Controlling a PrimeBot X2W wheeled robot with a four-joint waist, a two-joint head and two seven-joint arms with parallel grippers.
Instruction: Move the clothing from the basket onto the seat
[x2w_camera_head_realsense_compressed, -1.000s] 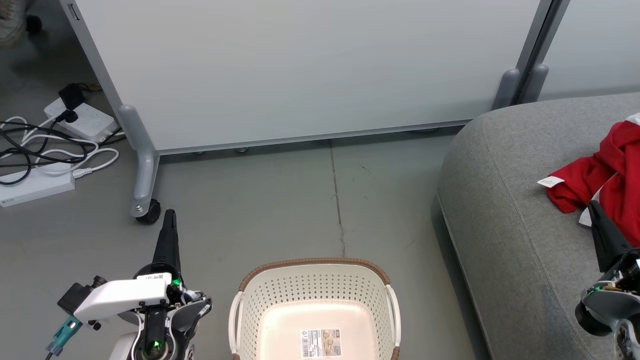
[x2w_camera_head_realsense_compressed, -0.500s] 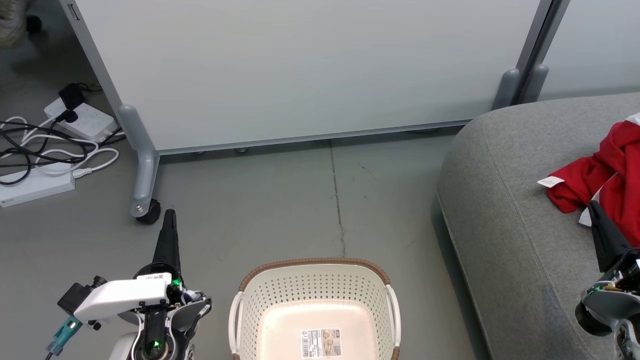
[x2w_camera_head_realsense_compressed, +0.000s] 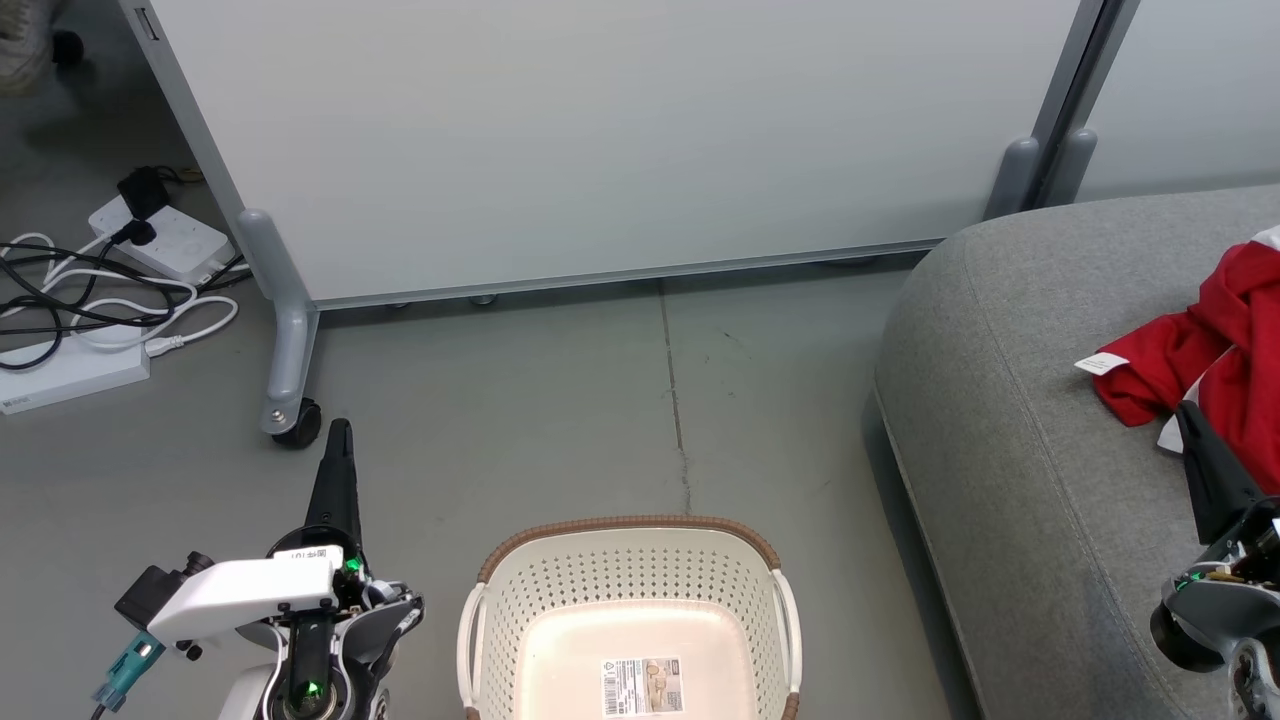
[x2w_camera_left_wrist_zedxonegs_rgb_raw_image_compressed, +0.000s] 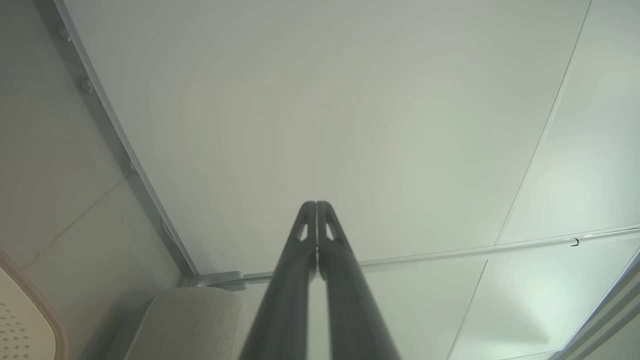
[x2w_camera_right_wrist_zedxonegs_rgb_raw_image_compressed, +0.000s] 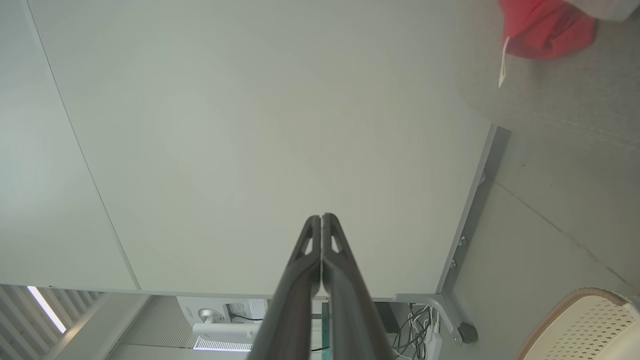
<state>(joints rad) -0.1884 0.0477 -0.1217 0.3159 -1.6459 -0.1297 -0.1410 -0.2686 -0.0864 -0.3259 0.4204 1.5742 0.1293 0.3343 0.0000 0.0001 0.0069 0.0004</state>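
Nothing's budged since a second ago and you look basically done: the red clothing (x2w_camera_head_realsense_compressed: 1190, 350) lies on the grey seat (x2w_camera_head_realsense_compressed: 1020, 420), well in from its rounded corner, what shows of the basket (x2w_camera_head_realsense_compressed: 630, 524) holds just its paper label (x2w_camera_head_realsense_compressed: 642, 685), and your left gripper (x2w_camera_head_realsense_compressed: 339, 435) and right gripper (x2w_camera_head_realsense_compressed: 1187, 415) are both pinched shut, empty.

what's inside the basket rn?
Just a paper label on the base of the basket; no fabric in it. Its near end is cut off by the head view's bottom edge, so that part is unseen. The red clothing lies on the seat.
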